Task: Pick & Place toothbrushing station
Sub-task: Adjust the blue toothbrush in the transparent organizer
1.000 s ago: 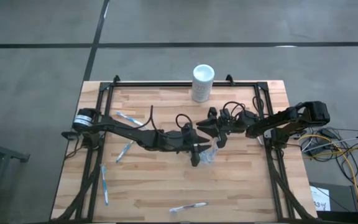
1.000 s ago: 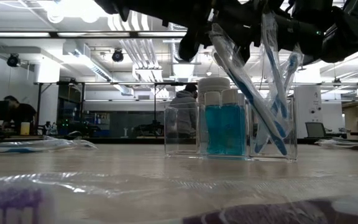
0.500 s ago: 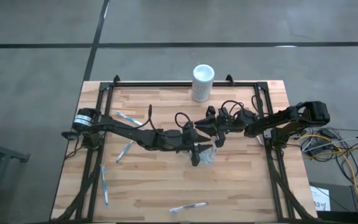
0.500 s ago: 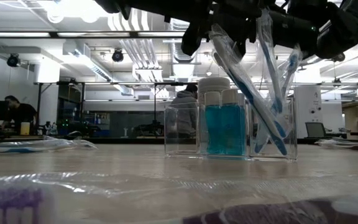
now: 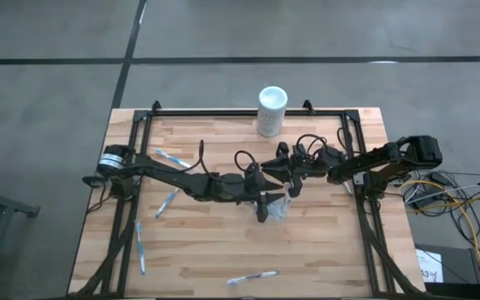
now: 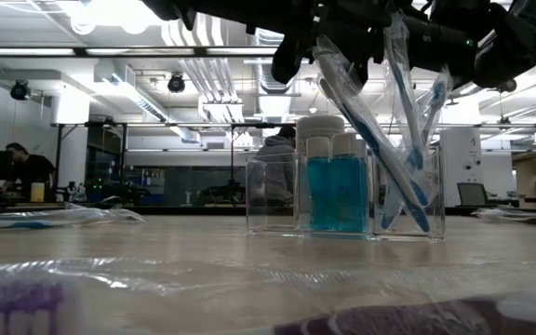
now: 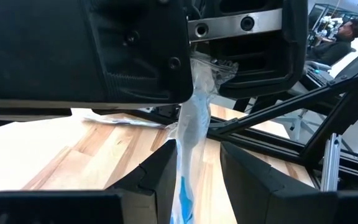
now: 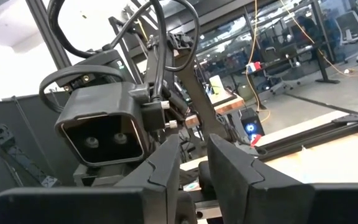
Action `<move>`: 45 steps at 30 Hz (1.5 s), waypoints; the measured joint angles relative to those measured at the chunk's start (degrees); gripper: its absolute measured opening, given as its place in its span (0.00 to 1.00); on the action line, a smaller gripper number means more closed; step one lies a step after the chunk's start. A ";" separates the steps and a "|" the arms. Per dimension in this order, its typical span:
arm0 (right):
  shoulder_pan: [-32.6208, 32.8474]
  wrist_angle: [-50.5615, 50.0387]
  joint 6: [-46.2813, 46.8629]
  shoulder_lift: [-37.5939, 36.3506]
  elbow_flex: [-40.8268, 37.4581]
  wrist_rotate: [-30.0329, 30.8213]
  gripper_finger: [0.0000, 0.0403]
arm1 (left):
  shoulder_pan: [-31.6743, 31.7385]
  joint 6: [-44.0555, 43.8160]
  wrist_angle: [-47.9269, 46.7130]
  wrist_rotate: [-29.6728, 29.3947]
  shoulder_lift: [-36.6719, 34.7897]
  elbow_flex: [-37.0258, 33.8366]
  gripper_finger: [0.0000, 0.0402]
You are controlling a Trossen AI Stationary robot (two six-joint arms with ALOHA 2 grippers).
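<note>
A clear plastic holder [image 6: 270, 195] with three compartments stands mid-table [image 5: 283, 208]. Its middle compartment holds teal-and-white tubes [image 6: 336, 191]. Its right one holds wrapped blue-and-white toothbrushes [image 6: 431, 140], which lean on its rim. My left gripper [image 5: 265, 206] is above the holder, shut on another wrapped toothbrush [image 6: 366, 116] that slants down into the right compartment. My right gripper [image 5: 288, 185] hangs over the holder's far side, its fingers [image 8: 166, 165] a narrow gap apart, with nothing seen between them. My left gripper [image 7: 197, 149] has the wrapped toothbrush's upper part [image 7: 190, 134] between its two fingers, which lie across it. The crinkled wrapper end [image 7: 209, 67] sticks out past the fingers. The toothbrush is tilted, its top toward the table's left and its lower end [image 6: 417, 191] inside the holder's right compartment.
A white cylinder [image 5: 272, 111] stands at the table's far edge. Wrapped toothbrushes lie loose on the left half [image 5: 169, 157], [image 5: 167, 202], [image 5: 140, 247] and near the front edge [image 5: 252, 277]. Black frame rails [image 5: 132, 208] run along the sides. People show in the room beyond [image 6: 26, 167].
My right gripper has hardly moved. My left gripper and the slanted toothbrush stand as before.
</note>
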 joint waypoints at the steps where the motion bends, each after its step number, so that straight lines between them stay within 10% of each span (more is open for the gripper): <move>1: 0.00 0.00 0.02 0.00 0.00 0.00 0.20 | 0.00 0.00 0.00 0.00 0.00 0.00 0.32; 45: -0.02 0.11 0.13 0.04 -0.02 0.20 0.20 | 0.87 -8.25 1.58 0.17 5.35 2.29 0.32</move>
